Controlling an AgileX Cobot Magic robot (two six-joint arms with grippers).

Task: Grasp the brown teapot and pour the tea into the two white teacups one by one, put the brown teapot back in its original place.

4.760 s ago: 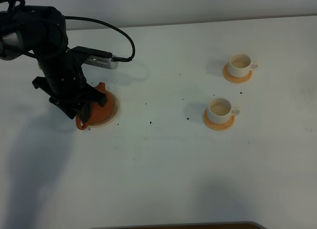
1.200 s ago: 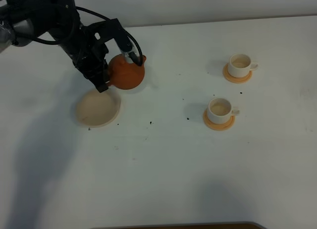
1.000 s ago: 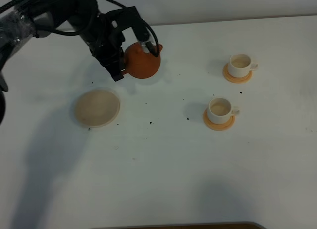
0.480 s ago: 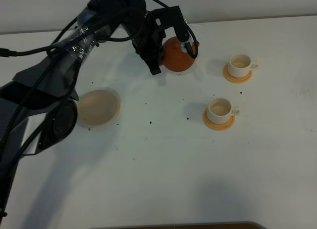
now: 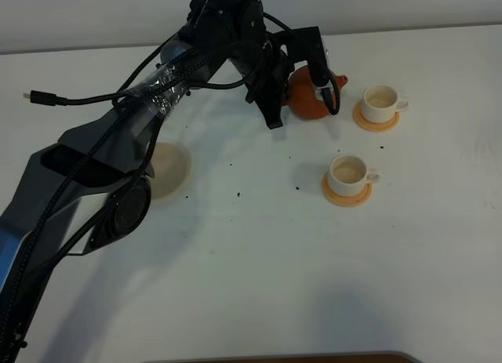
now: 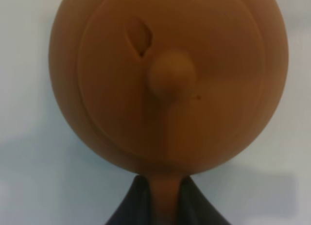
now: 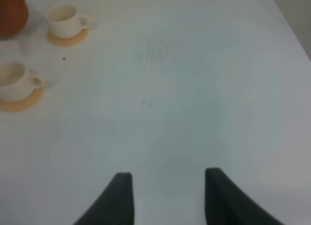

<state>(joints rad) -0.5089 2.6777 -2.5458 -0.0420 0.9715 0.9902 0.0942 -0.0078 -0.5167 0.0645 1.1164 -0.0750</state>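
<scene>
Left hand [image 5: 281,96] is clenched on the loop handle of the brown teapot [image 5: 308,99]. In the left wrist view the handle is seen pinched between the two dark fingertips [image 6: 138,205], with the lid knob [image 6: 171,80] in the centre of the pot and no gap left at the jaws.

In the exterior high view the teapot is held roughly upright at 9 o'clock of the far white teacup [image 5: 382,100], just beside it but not touching. The spout [image 5: 340,81] is pointed toward 2 o'clock and stops short of the cup rim. A shadow is cast on the bench [image 5: 259,284] under the pot. Whether the base is clear of the bench cannot be told.

The far teacup is seated on its orange-tan coaster [image 5: 375,121]. The near white teacup [image 5: 348,172] is seated on its own coaster [image 5: 345,194], at 7 o'clock of the far one and at 5 o'clock of the teapot. Both cups are upright, with the small handles turned to 3 o'clock. Contents cannot be told.

The pale beige saucer [image 5: 169,168] is left bare at 8 o'clock of the teapot, well apart, and is partly covered by the left arm. A few dark specks [image 5: 238,195] are scattered on the bench between saucer and cups.

Right hand [image 7: 167,196] is released: fingers are spread, nothing is held between them, and only bare bench is seen below.
</scene>
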